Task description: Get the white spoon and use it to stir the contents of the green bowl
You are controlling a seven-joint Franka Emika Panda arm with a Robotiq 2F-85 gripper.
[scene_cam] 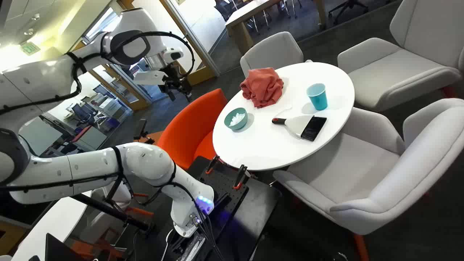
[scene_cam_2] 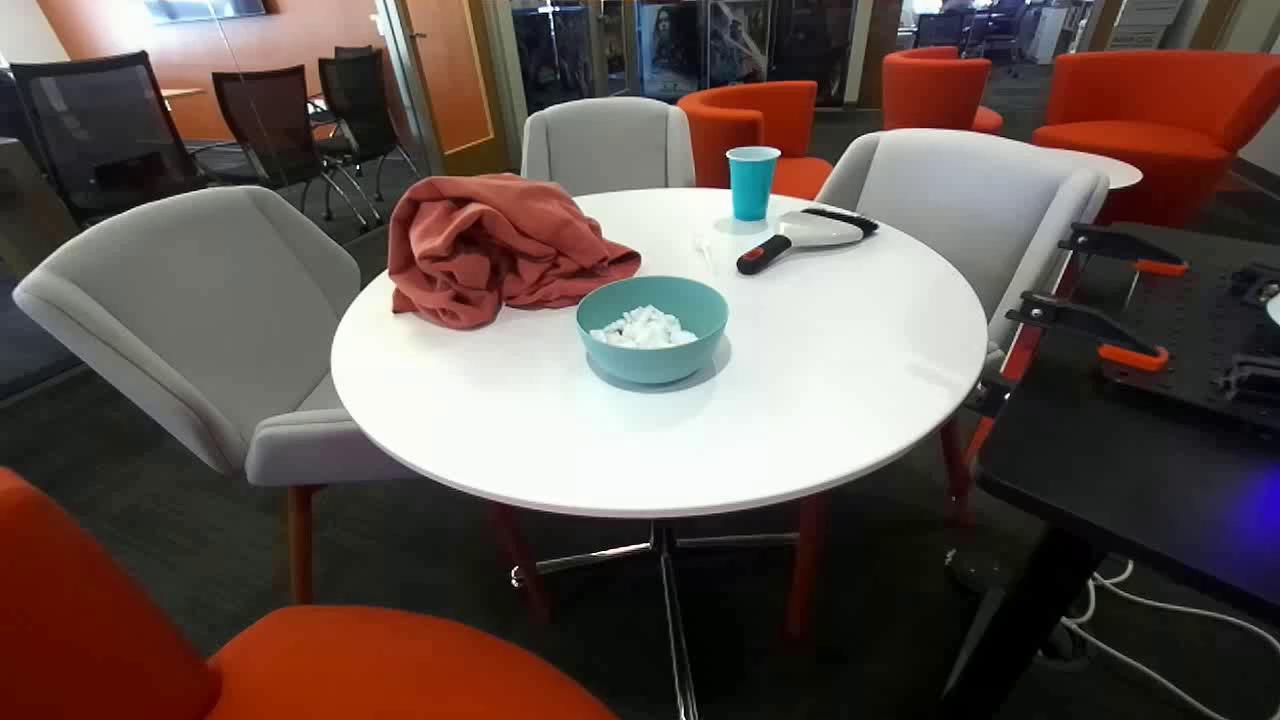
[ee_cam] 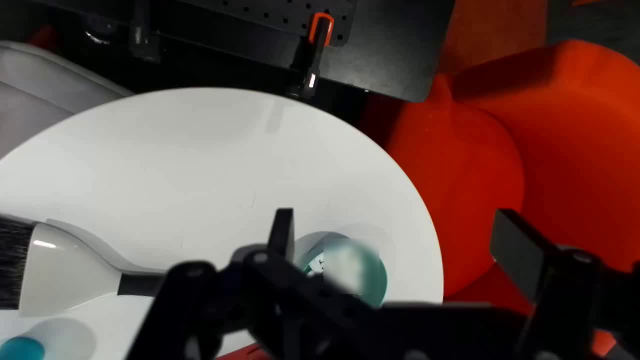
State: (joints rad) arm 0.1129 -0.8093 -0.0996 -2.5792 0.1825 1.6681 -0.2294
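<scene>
The teal-green bowl (scene_cam: 240,125) stands upright on the round white table, with white chunks inside; it also shows in an exterior view (scene_cam_2: 652,367) and in the wrist view (ee_cam: 374,280), partly behind the gripper. A small, faint white utensil, seemingly the white spoon (scene_cam_2: 705,250), lies on the table between the red cloth and the brush; it also shows in an exterior view (scene_cam: 284,110). It does not show in the wrist view. My gripper (scene_cam: 180,97) is open and empty, high in the air beside the table, above the orange chair. In the wrist view the fingers (ee_cam: 396,232) are wide apart.
A crumpled red cloth (scene_cam: 263,88), a teal cup (scene_cam: 318,98) and a white brush with black bristles (scene_cam_2: 822,229) are on the white table (scene_cam_2: 660,455). Grey chairs (scene_cam: 348,181) and an orange chair (scene_cam: 194,127) surround it. Clamps (scene_cam: 240,176) stand at the robot's base table.
</scene>
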